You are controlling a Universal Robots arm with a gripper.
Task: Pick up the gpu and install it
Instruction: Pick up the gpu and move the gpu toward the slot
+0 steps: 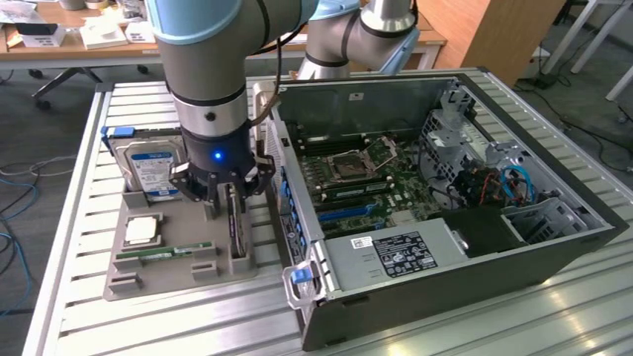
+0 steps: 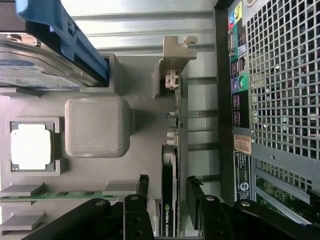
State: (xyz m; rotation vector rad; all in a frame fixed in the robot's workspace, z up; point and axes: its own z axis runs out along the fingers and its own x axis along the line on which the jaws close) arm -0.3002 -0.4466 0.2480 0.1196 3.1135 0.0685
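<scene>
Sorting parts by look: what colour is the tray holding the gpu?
The tray is plain grey; the exterior view shows it best.

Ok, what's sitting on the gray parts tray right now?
A hard drive, a processor chip, a green memory stick and the gpu standing on edge, the open gripper straddling it. In the exterior view the gripper covers the gpu's top.

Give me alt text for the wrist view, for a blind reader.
The gripper holds its fingers open either side of the gpu, standing on edge in a grey tray, not touching it. A hard drive, processor and memory stick share the tray, beside a computer case.
</scene>
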